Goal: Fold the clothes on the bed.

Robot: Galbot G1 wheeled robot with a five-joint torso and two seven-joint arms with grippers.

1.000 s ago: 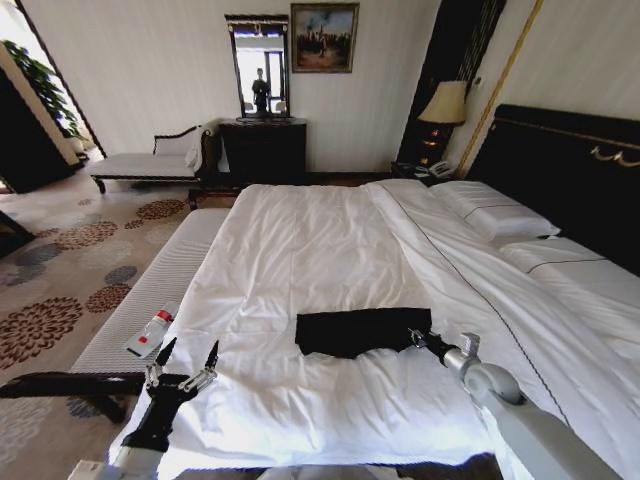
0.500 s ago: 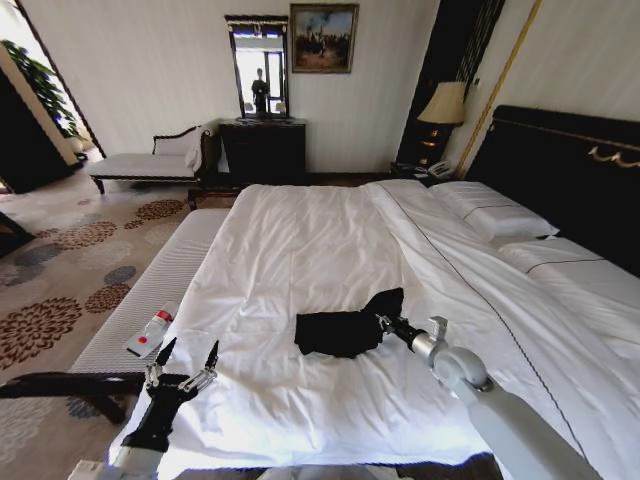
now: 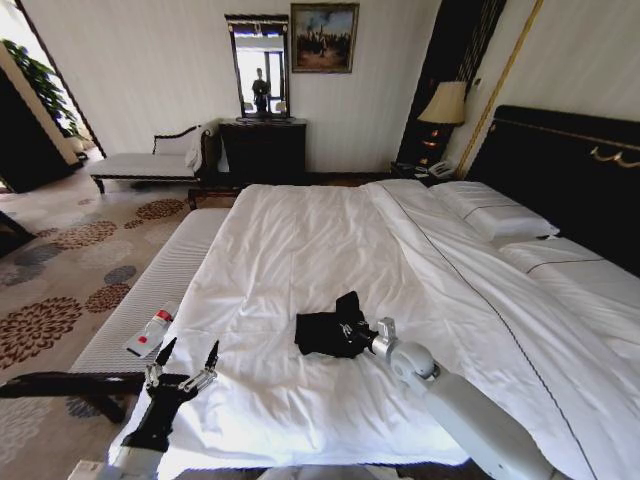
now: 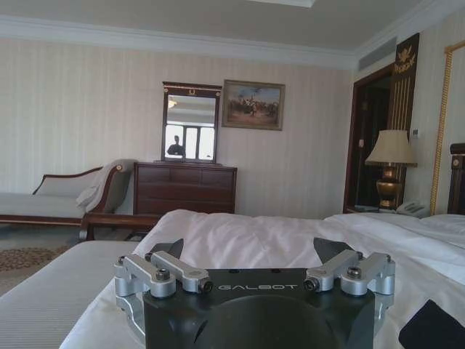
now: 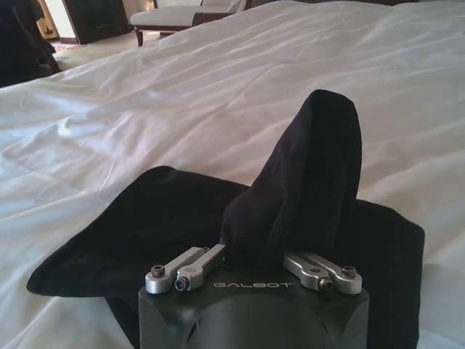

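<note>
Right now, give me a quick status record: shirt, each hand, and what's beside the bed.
shirt: black T-shirt on the white duvet, partly folded, one end lifted into a peak
right hand: shut on the lifted end of the T-shirt, over the garment
left hand: open, idle at the bed's near left corner
beside bed: white-cushioned bench with a small bottle on it

bench (image 3: 150,290) with bottle (image 3: 152,332) | dresser (image 3: 263,150) | lamp (image 3: 445,105) | painting (image 3: 324,37)
</note>
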